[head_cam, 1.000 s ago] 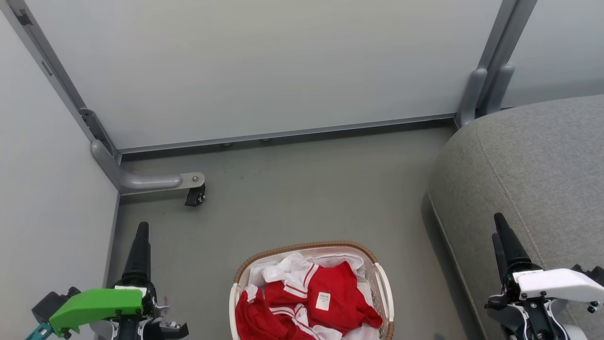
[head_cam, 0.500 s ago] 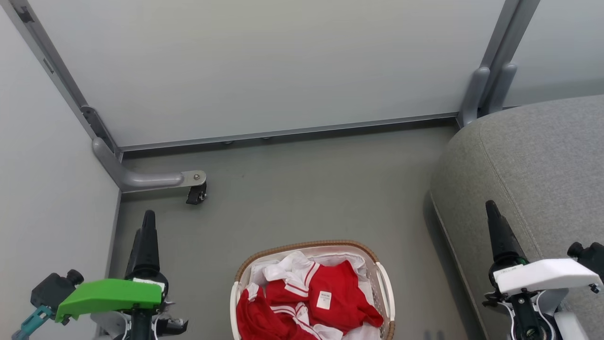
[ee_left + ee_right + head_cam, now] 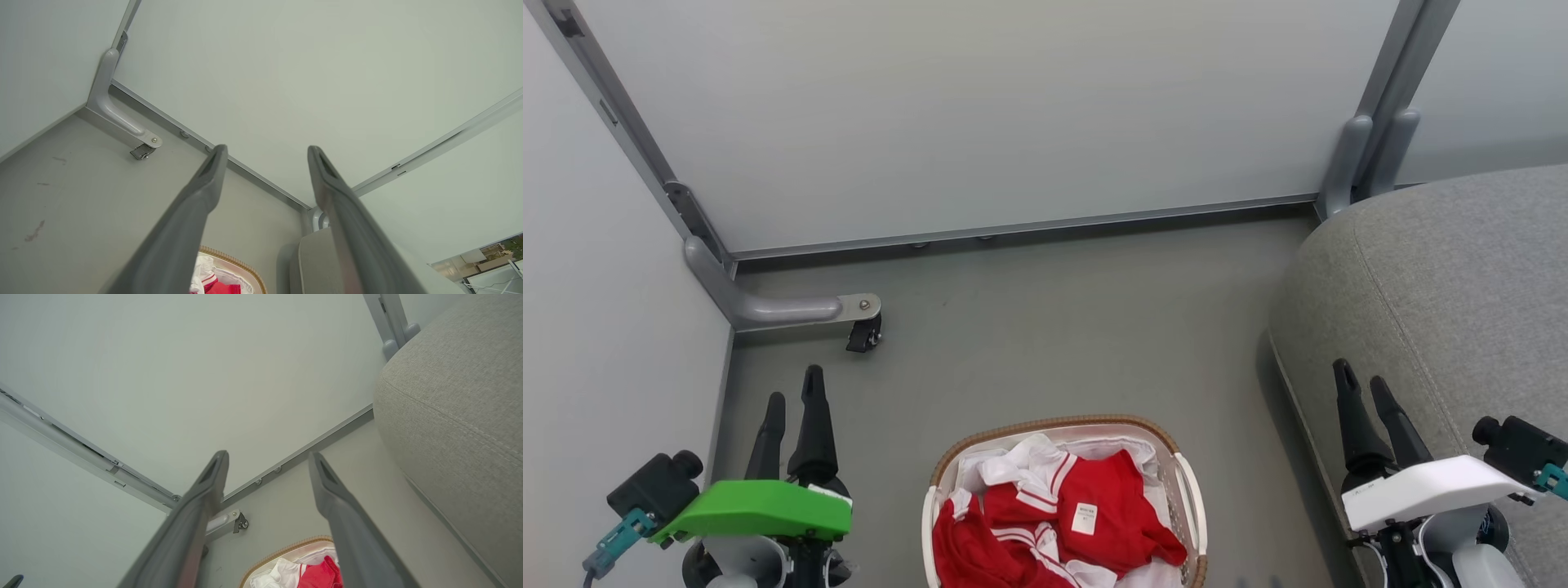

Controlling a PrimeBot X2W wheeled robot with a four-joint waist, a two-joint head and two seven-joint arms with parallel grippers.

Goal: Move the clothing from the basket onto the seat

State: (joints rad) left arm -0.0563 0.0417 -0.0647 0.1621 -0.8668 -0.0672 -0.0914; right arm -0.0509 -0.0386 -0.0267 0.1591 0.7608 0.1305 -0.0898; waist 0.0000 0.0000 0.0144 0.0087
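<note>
While both stand released and empty, the left claw is seen left of the basket and the right claw to its right, neither touching it. Inside the basket the clothing is heaped, red with white trim, none of it lifted. Further right of the basket, past a strip of floor, the seat is found. The first pick is judged not yet begun; a claw must next be lowered over the basket and closed on a raised fold.
</note>
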